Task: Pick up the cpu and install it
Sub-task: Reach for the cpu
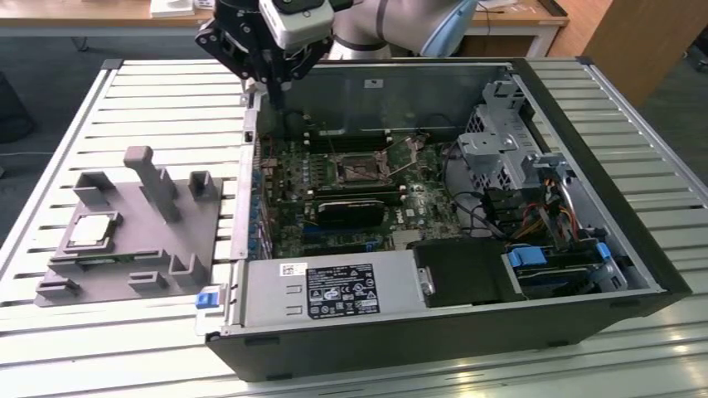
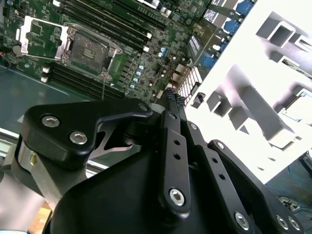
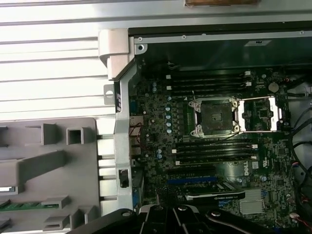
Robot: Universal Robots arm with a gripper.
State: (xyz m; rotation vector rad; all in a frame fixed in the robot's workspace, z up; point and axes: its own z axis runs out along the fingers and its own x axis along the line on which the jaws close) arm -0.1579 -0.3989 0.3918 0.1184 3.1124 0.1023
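Fingers [image 2: 171,100], pressed together and empty, are hovering over the case [image 1: 443,83]; the cpu [image 1: 93,230] beside it is needing a level, edge-on grasp.

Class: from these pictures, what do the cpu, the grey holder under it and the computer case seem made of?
The cpu: likely metal top, shiny silver. The holder: probably plastic, matte uniform grey, blocky posts. The case: sheet metal, dull grey folded panels.
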